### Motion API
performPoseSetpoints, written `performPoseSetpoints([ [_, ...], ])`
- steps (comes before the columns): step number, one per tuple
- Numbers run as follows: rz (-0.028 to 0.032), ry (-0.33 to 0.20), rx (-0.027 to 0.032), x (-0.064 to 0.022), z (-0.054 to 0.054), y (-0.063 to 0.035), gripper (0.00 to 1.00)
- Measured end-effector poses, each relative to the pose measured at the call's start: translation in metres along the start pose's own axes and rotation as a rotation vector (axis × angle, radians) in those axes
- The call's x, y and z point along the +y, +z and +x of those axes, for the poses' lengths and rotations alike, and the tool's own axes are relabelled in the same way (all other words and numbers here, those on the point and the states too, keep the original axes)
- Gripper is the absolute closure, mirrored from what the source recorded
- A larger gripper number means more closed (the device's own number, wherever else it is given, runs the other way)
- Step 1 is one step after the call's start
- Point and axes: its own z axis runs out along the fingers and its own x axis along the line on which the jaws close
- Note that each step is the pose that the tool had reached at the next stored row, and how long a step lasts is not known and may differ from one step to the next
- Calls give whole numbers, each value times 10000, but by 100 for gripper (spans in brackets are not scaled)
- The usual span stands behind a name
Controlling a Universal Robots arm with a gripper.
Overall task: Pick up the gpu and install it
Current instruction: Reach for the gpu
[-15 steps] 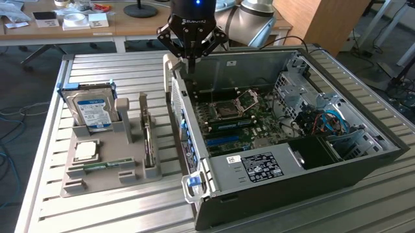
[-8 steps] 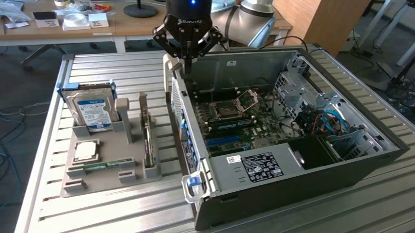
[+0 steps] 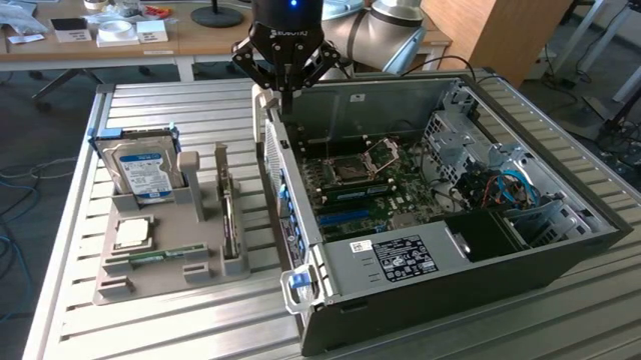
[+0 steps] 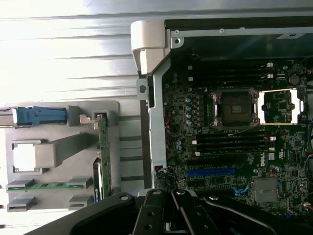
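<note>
Above the case's (image 3: 421,262) rear wall, the fingers (image 3: 287,96) are being held fully shut, with nothing gripped. Below them, on the side away from the motherboard (image 3: 371,187), the gpu (image 3: 228,216) is being kept upright on its long edge in a slotted tray (image 3: 161,279) on the desk (image 3: 150,105), likely so its top edge is being offered for a pinch from above.
</note>
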Motion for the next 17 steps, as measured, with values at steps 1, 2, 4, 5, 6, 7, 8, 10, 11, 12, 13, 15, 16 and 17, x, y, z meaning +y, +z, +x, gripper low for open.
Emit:
performPoseSetpoints([
  [1, 0, 0, 0, 0, 0, 0, 89],
  [2, 0, 0, 0, 0, 0, 0, 89],
  [4, 1, 2, 0, -1, 8, -1, 89],
  [5, 1, 2, 1, -2, 17, -1, 89],
  [6, 0, 1, 0, -2, 30, -1, 89],
  [7, 1, 0, 0, -3, 45, -1, 89],
  [8, 1, 0, 0, -5, 61, -1, 89],
  [10, 1, 0, 0, -7, 88, -2, 89],
  [11, 0, 0, 0, -8, 105, -2, 89],
  [12, 0, -1, 0, -10, 125, -2, 89],
  [13, 0, 0, 0, -11, 144, -2, 89],
  [15, 0, 1, 0, -13, 180, -3, 89],
  [16, 0, 1, 0, -15, 198, -3, 89],
  [17, 0, 1, 0, -16, 217, -3, 89],
])
